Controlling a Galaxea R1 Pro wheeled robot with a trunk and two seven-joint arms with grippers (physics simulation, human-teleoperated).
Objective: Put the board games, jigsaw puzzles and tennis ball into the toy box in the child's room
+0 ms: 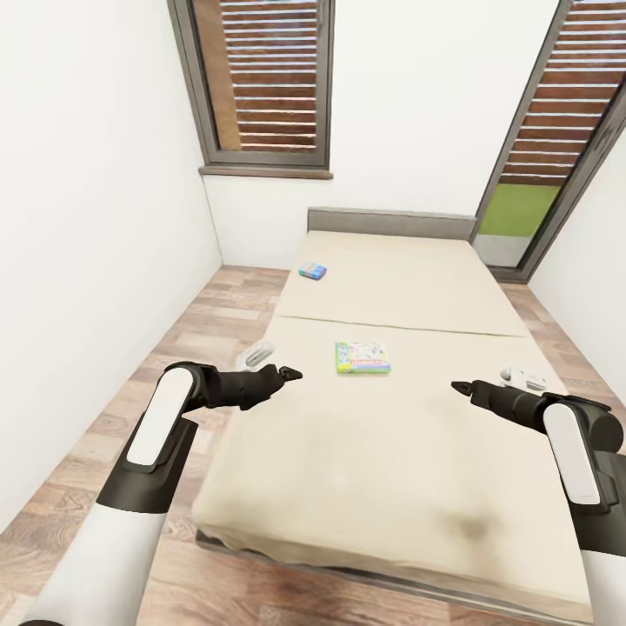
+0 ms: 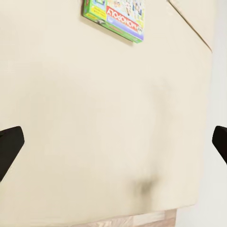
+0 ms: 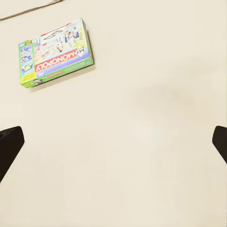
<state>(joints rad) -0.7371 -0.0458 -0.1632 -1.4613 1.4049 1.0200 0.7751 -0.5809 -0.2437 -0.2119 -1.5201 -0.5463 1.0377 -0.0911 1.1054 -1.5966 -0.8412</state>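
The green-edged "MY MONOPOLY" board game (image 1: 362,357) lies flat on the bed (image 1: 382,452), on the nearer mattress section, just on the robot's side of the seam (image 1: 400,326) that divides the mattress in two. Seen from the right wrist, the same box (image 3: 56,53) shows its red title band and green border clearly, with bare beige mattress all around it; from the left wrist, only its lower part (image 2: 116,18) is caught at the picture's edge.

Beyond the seam from that box, on the far mattress section and towards its left side, sits the smaller light-blue board game (image 1: 313,271), well apart from the Monopoly box and closer to the grey headboard (image 1: 391,223).

On the near side of the Monopoly box, both arms are held out over the bed. The left gripper (image 1: 290,374) hangs over the left edge of the mattress, to the left of the box and slightly nearer the robot; the right gripper (image 1: 459,387) hangs to the right of the box at about the same depth. Neither touches the box or anything else. In each wrist view the two dark fingertips (image 2: 10,147) (image 3: 10,147) stand far apart at opposite edges of the picture, so both sets of jaws are spread wide with nothing between them.

Around the bed are a wood-plank floor (image 1: 130,409), white walls, and behind the headboard a window with brown slats (image 1: 269,74).
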